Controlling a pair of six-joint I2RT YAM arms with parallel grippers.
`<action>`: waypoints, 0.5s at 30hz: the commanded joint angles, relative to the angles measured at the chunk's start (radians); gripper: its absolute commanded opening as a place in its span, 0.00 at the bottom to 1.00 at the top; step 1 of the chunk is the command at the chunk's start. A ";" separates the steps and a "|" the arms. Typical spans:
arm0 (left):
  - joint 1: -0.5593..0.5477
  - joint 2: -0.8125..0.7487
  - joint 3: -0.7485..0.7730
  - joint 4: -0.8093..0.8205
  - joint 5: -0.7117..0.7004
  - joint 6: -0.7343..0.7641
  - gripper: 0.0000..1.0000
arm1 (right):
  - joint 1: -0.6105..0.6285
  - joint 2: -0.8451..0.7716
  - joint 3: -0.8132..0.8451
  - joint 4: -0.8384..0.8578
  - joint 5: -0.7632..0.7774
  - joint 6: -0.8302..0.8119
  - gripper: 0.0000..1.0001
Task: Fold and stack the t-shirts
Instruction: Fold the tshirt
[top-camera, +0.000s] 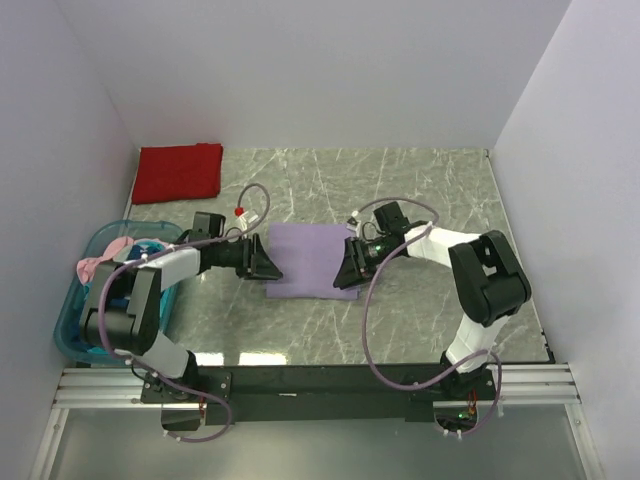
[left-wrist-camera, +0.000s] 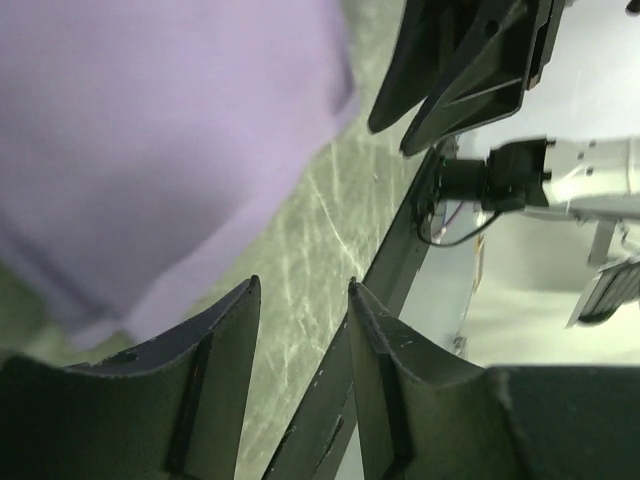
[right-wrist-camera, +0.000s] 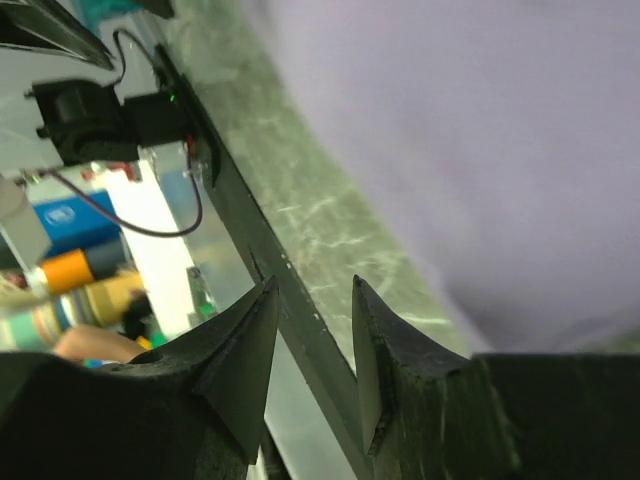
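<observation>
A light purple t-shirt (top-camera: 310, 260) lies folded into a rectangle in the middle of the marble table (top-camera: 420, 190). My left gripper (top-camera: 270, 266) hangs at its left edge and my right gripper (top-camera: 348, 272) at its right edge, both pointing inward toward each other. Each is open with nothing between its fingers. The left wrist view shows the left gripper (left-wrist-camera: 303, 283) over bare table beside the purple t-shirt (left-wrist-camera: 150, 130). In the right wrist view the right gripper (right-wrist-camera: 315, 282) stands at the right edge of the purple t-shirt (right-wrist-camera: 480, 130). A folded red t-shirt (top-camera: 180, 172) lies at the back left.
A translucent teal tub (top-camera: 70, 335) stands at the left edge, holding a pink t-shirt (top-camera: 100, 262) and a blue t-shirt (top-camera: 150, 247). White walls close in the table on three sides. A black rail (top-camera: 320, 380) runs along the near edge.
</observation>
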 joint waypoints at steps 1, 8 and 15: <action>-0.057 -0.028 -0.045 0.012 0.012 0.018 0.46 | 0.084 -0.042 0.018 -0.001 -0.002 -0.009 0.43; -0.051 0.186 -0.040 0.153 -0.010 -0.080 0.45 | 0.120 0.137 0.052 0.061 0.006 -0.005 0.42; 0.038 0.251 -0.006 0.052 -0.014 0.004 0.47 | 0.002 0.207 0.041 -0.028 0.043 -0.088 0.42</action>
